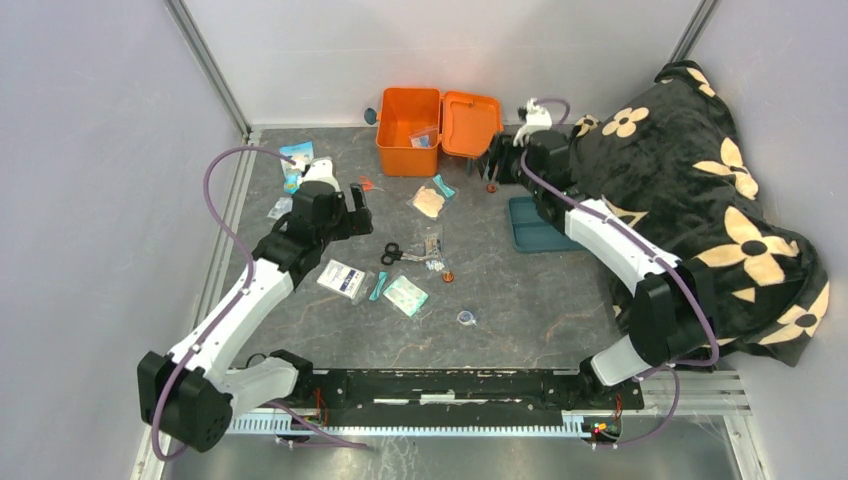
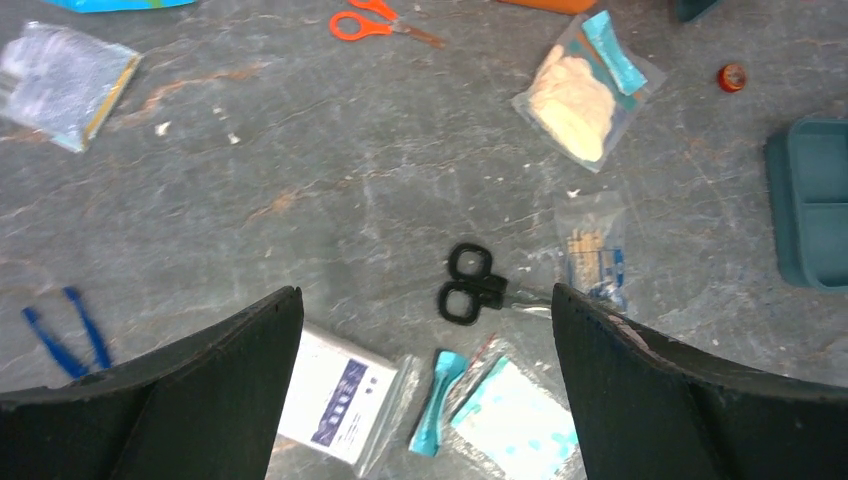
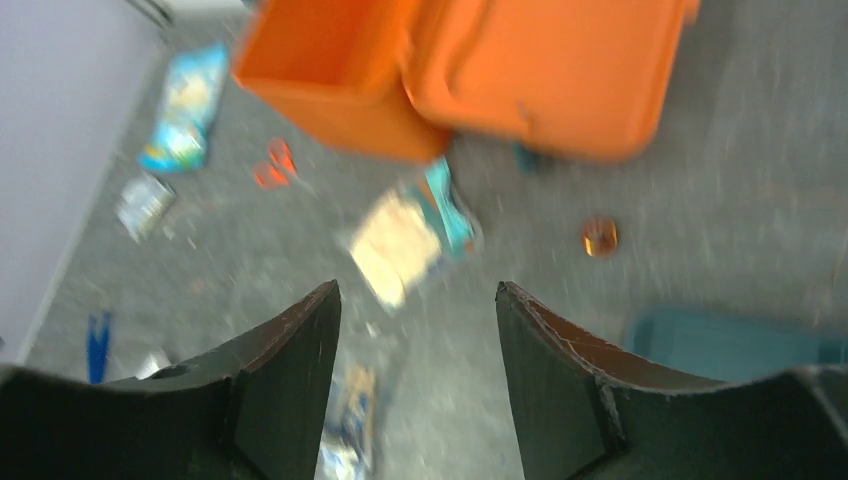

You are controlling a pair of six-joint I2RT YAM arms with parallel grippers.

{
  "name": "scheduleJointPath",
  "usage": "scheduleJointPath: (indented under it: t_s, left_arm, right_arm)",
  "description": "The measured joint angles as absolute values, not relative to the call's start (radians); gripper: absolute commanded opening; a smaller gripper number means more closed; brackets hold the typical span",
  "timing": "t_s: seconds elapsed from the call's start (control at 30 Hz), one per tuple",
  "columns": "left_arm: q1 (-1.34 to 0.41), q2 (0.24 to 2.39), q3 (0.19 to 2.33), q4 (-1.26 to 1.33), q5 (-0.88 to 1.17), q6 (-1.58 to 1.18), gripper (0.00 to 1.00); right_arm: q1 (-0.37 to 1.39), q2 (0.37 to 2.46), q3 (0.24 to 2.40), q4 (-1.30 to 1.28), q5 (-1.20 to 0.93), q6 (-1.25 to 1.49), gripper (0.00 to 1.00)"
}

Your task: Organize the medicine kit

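Note:
The orange medicine kit (image 1: 408, 135) stands at the back with its lid (image 1: 471, 122) hinged open to the right; a small packet (image 1: 424, 137) lies inside. It shows blurred in the right wrist view (image 3: 330, 70). My left gripper (image 1: 356, 214) is open and empty above the loose supplies, its jaws (image 2: 425, 295) wide apart over black scissors (image 2: 470, 285), a white boxed packet (image 2: 335, 395) and a teal dotted packet (image 2: 515, 420). My right gripper (image 1: 496, 166) is open and empty just right of the lid, with nothing between its jaws (image 3: 418, 290).
A gauze packet (image 1: 430, 200), orange scissors (image 1: 368, 185), a blue packet (image 1: 297, 160), blue tweezers (image 2: 70, 330) and small round caps (image 1: 447, 276) lie scattered. A flat teal tray (image 1: 535, 225) lies right of centre. A black flowered blanket (image 1: 700, 180) fills the right side.

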State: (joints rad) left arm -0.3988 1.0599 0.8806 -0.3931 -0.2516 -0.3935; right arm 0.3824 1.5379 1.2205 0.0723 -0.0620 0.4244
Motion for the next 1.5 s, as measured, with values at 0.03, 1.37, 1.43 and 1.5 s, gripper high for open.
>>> scheduleJointPath:
  t_s: [0.03,1.37,1.43,1.5]
  left_arm:
    - [-0.399,1.085,0.896,-0.384,-0.240,-0.395,0.99]
    - [-0.422,2.071,1.323,0.128,-0.042,-0.481,0.76]
    - [-0.434,2.086,1.323,0.121,-0.042,-0.479,0.74]
    - [-0.447,2.096,1.330,0.123,-0.044,-0.477,0.70]
  right_arm:
    - [0.384,1.531,1.173,0.067,-0.067,0.432,0.65]
    - [0.386,0.898,0.574,-0.149,-0.183,0.350,0.70]
    - [0.386,0.898,0.574,-0.152,-0.183,0.350,0.70]
    - [0.386,0.898,0.574,-0.153,-0.183,0.350,0.70]
